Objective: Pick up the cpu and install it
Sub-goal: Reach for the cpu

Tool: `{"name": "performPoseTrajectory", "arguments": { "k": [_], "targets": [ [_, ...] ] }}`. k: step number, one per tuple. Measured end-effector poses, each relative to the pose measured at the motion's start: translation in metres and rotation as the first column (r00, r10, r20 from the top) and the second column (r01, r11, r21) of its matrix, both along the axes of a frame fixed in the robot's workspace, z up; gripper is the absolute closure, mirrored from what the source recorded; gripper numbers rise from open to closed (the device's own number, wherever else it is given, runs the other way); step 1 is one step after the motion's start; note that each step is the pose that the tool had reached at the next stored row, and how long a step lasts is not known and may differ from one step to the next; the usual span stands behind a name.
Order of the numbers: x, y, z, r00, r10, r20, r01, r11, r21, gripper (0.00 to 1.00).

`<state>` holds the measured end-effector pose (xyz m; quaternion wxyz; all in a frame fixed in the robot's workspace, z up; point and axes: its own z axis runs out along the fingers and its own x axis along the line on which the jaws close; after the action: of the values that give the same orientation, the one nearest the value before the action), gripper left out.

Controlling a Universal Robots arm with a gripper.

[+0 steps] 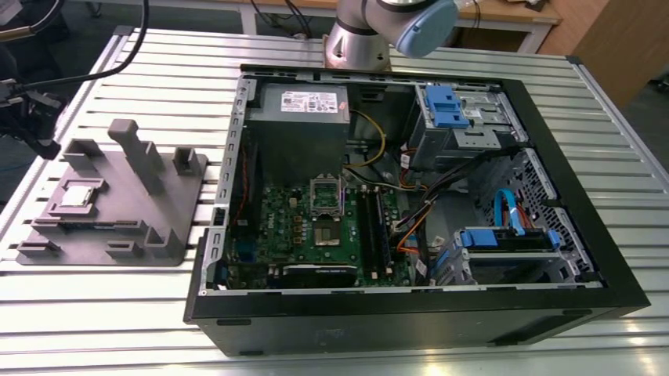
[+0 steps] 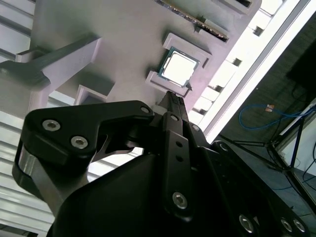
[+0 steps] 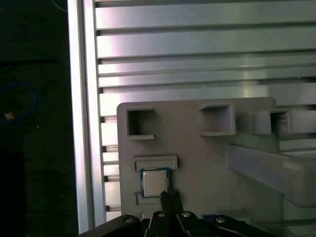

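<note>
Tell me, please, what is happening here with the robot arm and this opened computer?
The arm's gripper, shut and empty, hangs close to the cpu, which lies in its recess on the grey tray. The tray stands on the slatted table, at the exterior view's left of the open computer case. The cpu is not yet picked up.

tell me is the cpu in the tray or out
In: the cpu lies flat in its recess on the tray.
</note>
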<state>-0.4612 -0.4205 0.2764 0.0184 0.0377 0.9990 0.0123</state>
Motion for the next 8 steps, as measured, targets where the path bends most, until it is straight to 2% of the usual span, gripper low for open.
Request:
{"name": "performPoseTrajectory", "arguments": {
  "k": [5,8],
  "targets": [
    [-0.0019,-0.0014,-0.0052,1.0,0.0,-0.0001,0.0,1.0,-0.0005,0.89],
    [-0.0029,-0.0038,-0.0079,1.0,0.0,-0.0002,0.0,1.0,-0.0007,0.89]
  ]
}}
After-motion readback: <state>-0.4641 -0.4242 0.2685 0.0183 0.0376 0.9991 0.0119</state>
